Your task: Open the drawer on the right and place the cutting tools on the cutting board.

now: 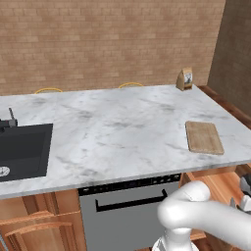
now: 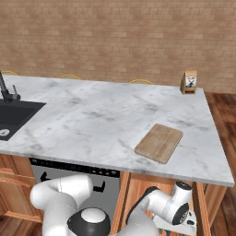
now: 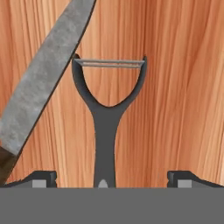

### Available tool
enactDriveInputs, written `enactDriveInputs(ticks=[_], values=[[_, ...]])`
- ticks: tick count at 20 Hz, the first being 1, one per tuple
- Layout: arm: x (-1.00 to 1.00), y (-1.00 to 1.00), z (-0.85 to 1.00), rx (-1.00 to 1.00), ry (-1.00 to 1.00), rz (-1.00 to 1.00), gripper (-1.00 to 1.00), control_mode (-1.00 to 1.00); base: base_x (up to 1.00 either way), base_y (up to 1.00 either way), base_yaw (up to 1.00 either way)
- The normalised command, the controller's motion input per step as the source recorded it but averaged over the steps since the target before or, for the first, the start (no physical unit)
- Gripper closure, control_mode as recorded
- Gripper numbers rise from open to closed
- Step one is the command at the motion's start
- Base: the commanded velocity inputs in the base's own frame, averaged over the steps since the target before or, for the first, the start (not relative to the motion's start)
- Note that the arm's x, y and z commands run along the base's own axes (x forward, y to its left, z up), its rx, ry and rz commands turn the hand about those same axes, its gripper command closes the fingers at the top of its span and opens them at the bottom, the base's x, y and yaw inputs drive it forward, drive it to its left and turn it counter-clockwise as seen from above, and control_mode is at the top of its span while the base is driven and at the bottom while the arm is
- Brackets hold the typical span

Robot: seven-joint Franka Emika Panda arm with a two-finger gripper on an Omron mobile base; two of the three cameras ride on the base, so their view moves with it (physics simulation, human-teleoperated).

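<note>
The drawer [image 1: 223, 188] stands pulled out under the counter's right end, and its wooden floor [image 3: 175, 87] shows in the hand view. Two cutting tools lie on that floor: a dark grey Y-shaped peeler [image 3: 106, 127] and, to its left, a knife with a long grey blade [image 3: 43, 74] lying at a slant. My gripper [image 3: 112, 178] is open just above the peeler's handle, with one fingertip [image 3: 41, 178] on each side of it and nothing held. The tan cutting board [image 1: 204, 137] [image 2: 159, 142] lies bare on the marble counter near the right front edge.
A small brown paper bag [image 1: 185, 79] [image 2: 189, 82] stands at the counter's far right corner. A black sink [image 1: 22, 152] [image 2: 11, 117] is set in the left end. The grey dishwasher front [image 1: 127, 211] sits left of the drawer. A brick wall runs behind.
</note>
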Motion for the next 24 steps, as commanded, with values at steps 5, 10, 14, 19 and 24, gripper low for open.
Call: enactDriveInputs(ticks=[5,10,14,19,24], values=[[-0.08,-0.09,-0.40,0.03,0.05,0.00,-1.00,-1.00,0.00,0.00,0.00],[-0.48,0.00,-0.27,0.03,0.01,0.00,-1.00,-1.00,0.00,0.00,0.00],[-0.31,0.00,-0.20,0.02,0.00,0.00,-1.00,-1.00,0.00,0.00,0.00],[-0.08,0.03,-0.25,0.00,0.00,0.00,1.00,-1.00,0.00,0.00,0.00],[-0.09,0.07,-0.27,0.00,0.00,0.00,1.00,-1.00,0.00,0.00,0.00]])
